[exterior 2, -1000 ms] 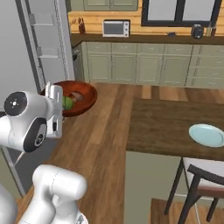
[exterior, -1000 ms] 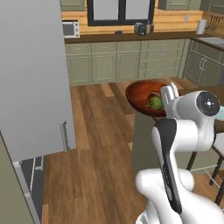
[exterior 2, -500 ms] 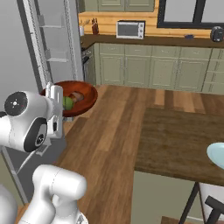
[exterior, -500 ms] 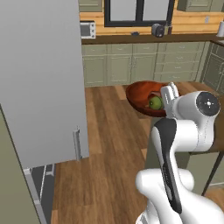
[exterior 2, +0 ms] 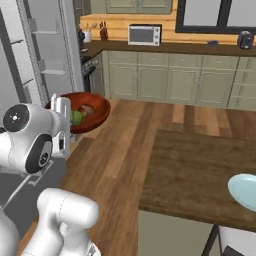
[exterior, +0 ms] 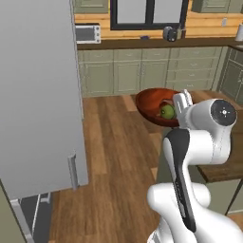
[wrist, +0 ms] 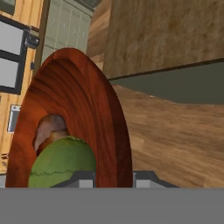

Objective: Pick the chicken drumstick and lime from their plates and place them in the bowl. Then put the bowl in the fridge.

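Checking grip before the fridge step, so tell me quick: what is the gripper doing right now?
Gripper: closed on the rim of the bowl, carrying it with the lime and drumstick inside.

Showing: one bowl, containing one lime and one drumstick; one plate lying on the worktop; one fridge; one microwave.
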Robot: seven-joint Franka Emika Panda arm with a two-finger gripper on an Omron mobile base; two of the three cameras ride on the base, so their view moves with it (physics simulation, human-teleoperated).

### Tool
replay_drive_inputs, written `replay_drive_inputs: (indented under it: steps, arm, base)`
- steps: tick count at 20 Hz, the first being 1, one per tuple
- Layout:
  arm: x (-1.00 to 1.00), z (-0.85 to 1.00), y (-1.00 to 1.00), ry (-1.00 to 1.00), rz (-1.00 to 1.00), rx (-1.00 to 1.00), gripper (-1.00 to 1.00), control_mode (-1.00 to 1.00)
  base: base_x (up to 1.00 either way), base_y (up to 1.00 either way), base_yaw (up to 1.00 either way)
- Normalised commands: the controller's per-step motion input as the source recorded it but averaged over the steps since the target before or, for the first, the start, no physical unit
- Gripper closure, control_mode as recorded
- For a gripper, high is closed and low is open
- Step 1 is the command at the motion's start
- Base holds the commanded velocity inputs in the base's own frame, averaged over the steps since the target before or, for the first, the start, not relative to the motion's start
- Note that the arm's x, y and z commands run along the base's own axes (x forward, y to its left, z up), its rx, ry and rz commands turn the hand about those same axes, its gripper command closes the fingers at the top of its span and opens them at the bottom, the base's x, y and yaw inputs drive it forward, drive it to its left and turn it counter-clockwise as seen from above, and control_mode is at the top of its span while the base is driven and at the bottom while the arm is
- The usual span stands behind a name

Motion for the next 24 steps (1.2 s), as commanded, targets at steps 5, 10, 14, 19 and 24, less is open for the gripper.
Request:
replay_drive_inputs:
  steps: [5, 10, 14, 19, 24]
  arm:
    - [0.00, 0.00, 0.00, 0.00, 0.00, 0.00, 1.00, 1.00]
    - [0.00, 0.00, 0.00, 0.00, 0.00, 0.00, 1.00, 1.00]
    - [0.00, 0.00, 0.00, 0.00, 0.00, 0.00, 1.00, 1.00]
    - [0.00, 0.00, 0.00, 0.00, 0.00, 0.00, 1.00, 1.00]
    - [0.00, 0.00, 0.00, 0.00, 0.00, 0.00, 1.00, 1.00]
  base:
    - [0.46, -0.20, -0.01]
    - [0.67, 0.00, 0.00]
    - [0.88, 0.00, 0.00]
    - [0.94, -0.01, 0.00]
    - [0.91, 0.00, 0.08]
